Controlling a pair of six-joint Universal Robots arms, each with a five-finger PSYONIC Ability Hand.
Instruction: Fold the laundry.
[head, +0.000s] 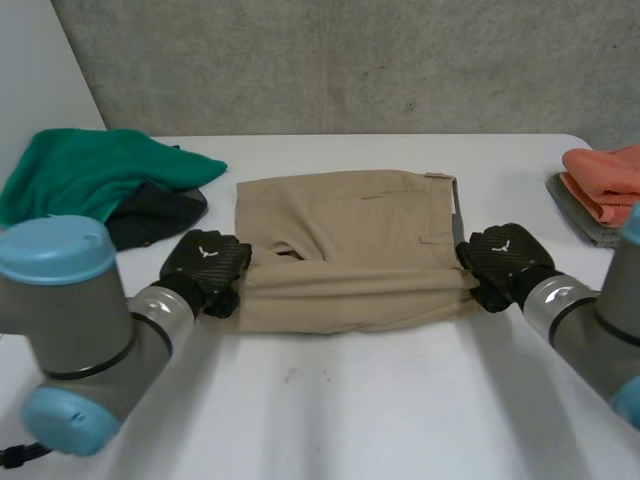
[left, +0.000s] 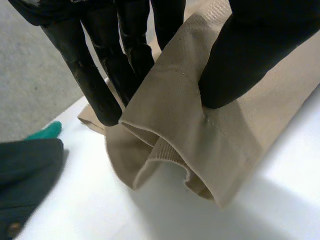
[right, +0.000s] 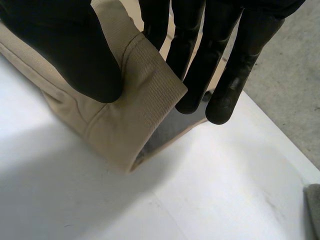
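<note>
1. Khaki trousers (head: 345, 250) lie across the middle of the white tabletop (head: 380, 400), waistband end toward the right arm. The near long edge is doubled over into a fold raised slightly off the surface.
2. Left hand (head: 205, 262): at the left end of that fold. In the left wrist view the thumb (left: 250, 55) presses the hem from one side and the fingers (left: 95, 75) back it from the other, so the cloth is pinched.
3. Right hand (head: 503, 258): at the right end of the fold, by the waistband. In the right wrist view the thumb (right: 65, 45) and fingers (right: 225, 75) clamp the khaki edge between them.
4. Far left: green cloth (head: 90, 170) heaped over a dark garment (head: 160, 212), near the left hand but apart from the trousers.
5. Far right edge: folded orange cloth (head: 610, 180) on a grey cloth (head: 585, 215).
</note>
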